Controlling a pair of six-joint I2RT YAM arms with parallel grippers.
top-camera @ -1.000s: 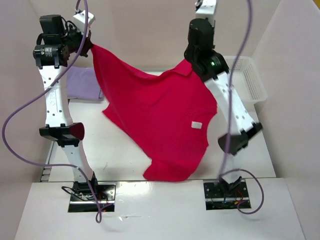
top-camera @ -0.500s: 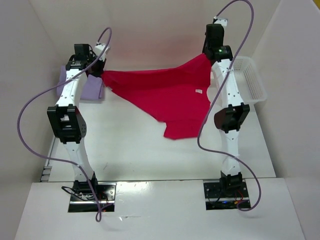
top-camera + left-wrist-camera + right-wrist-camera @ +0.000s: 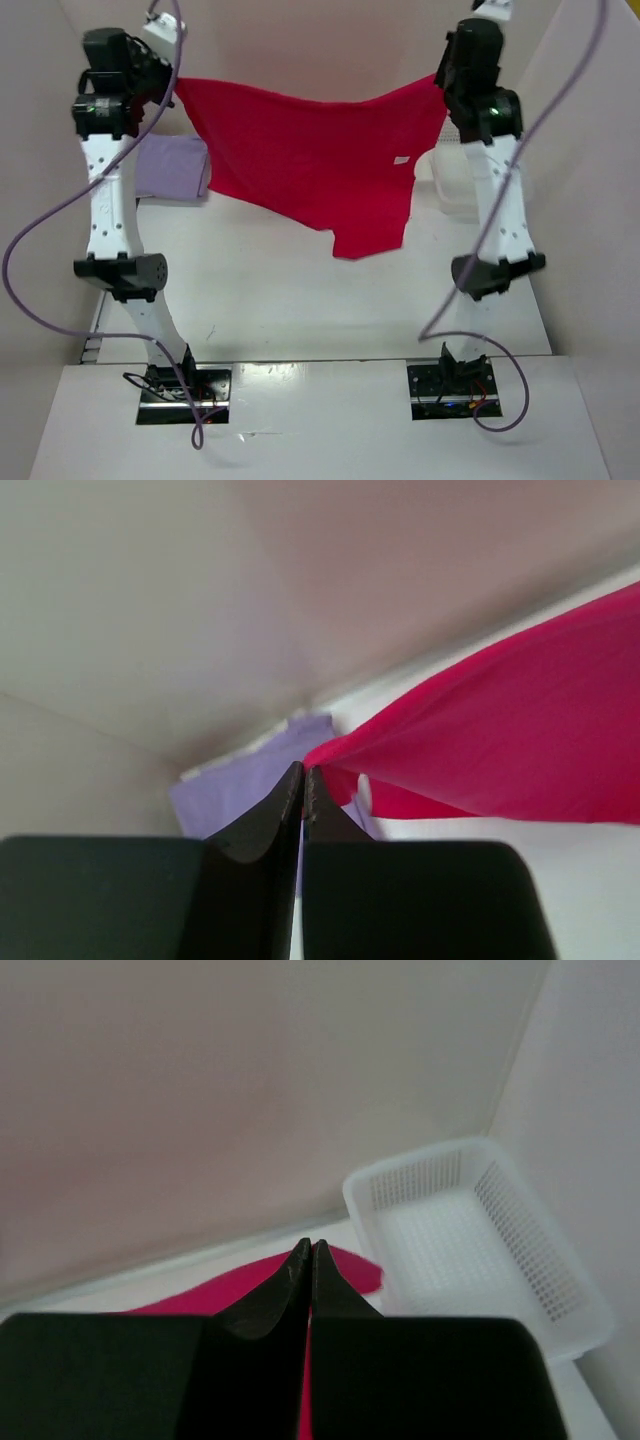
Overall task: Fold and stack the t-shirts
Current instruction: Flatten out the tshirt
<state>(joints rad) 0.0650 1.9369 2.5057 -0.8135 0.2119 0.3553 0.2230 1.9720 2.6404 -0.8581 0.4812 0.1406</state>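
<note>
Top external view: we see the red t-shirt (image 3: 310, 165) hanging in the air, stretched like a curtain between the two raised arms above the far half of the table (image 3: 300, 300). We find the left gripper (image 3: 172, 88) pinching the shirt's upper left corner and the right gripper (image 3: 446, 85) pinching its upper right corner. The top edge sags slightly between them, and the lower hem droops lowest toward the right, clear of the table as far as we can tell. A small white label (image 3: 400, 160) shows on the cloth near its right edge. Beside the left arm a lavender t-shirt (image 3: 172, 168) lies flat on the table at the far left. A white mesh basket (image 3: 452, 190) sits at the far right, partly hidden by the right arm. Left wrist view: we see the fingers (image 3: 265, 820) pressed together with a bunched corner of red cloth caught at their tips, and the lavender t-shirt below. Right wrist view: we see the fingers (image 3: 280, 1300) likewise closed tip to tip, red cloth just beneath them, and the basket beyond on the right
</note>
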